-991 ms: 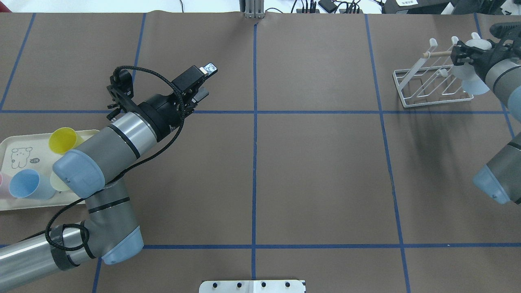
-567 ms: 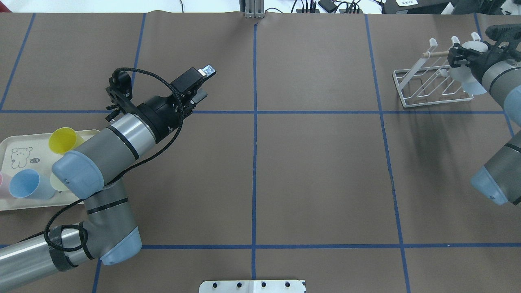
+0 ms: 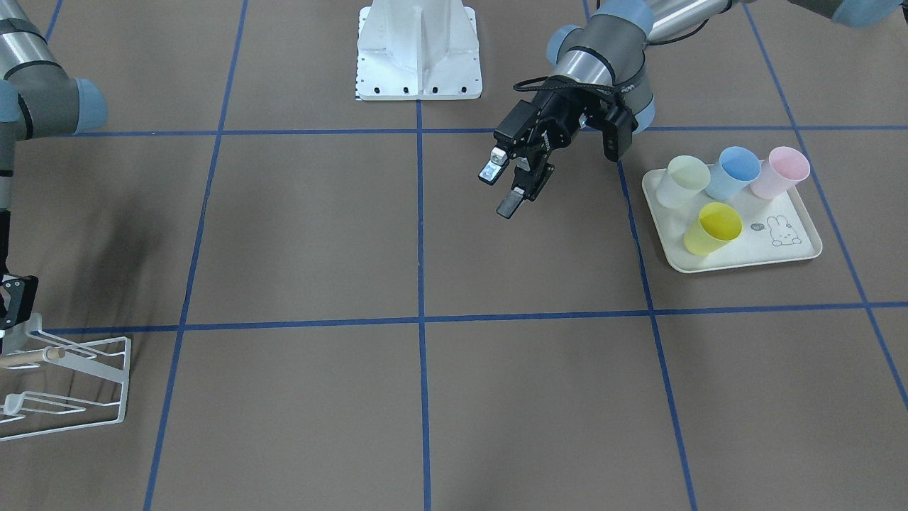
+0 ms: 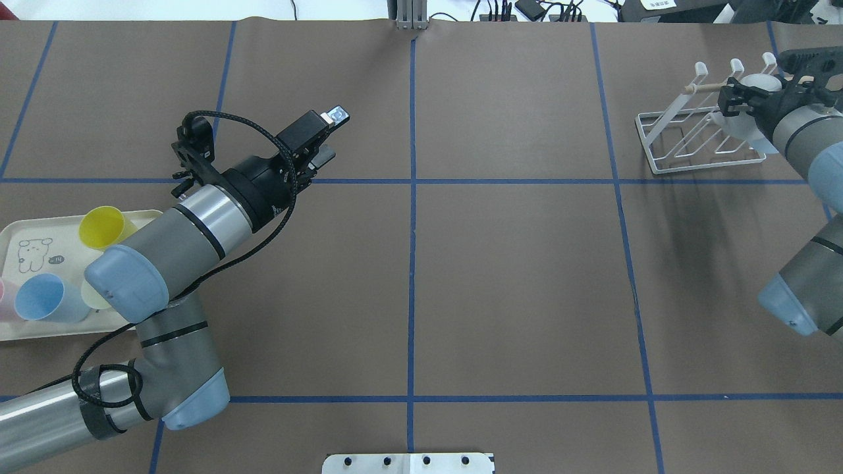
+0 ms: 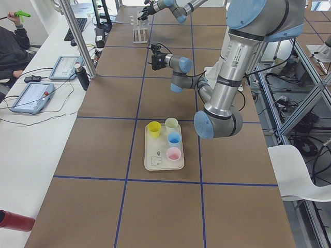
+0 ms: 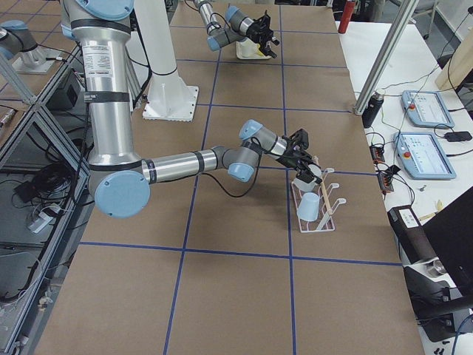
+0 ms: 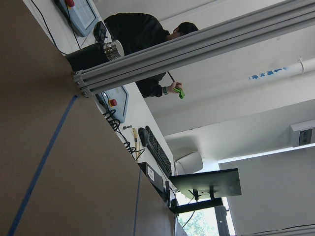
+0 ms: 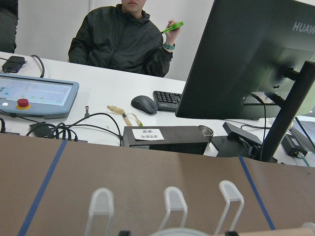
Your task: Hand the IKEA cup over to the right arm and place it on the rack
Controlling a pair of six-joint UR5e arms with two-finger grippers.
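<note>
My right gripper [image 4: 734,95] is at the white wire rack [image 4: 665,155] at the far right and seems shut on a pale white IKEA cup [image 4: 757,83], held among the slanted prongs by the wooden dowel [image 4: 705,86]. The exterior right view shows that cup [image 6: 310,180] just under the gripper [image 6: 303,159]. My left gripper [image 4: 326,135] hovers over the table left of centre, open and empty, as the front-facing view [image 3: 500,190] also shows.
A cream tray [image 3: 745,262] with a rabbit drawing holds a yellow cup [image 3: 711,227], a blue cup [image 3: 738,170], a pink cup [image 3: 782,170] and a pale green cup [image 3: 682,181]. A person in black [image 8: 123,39] sits beyond the table's far edge, behind tablets and a monitor.
My right gripper and the pale cup have shifted slightly along the rack, left and lower in the overhead view. My left arm has barely moved.
</note>
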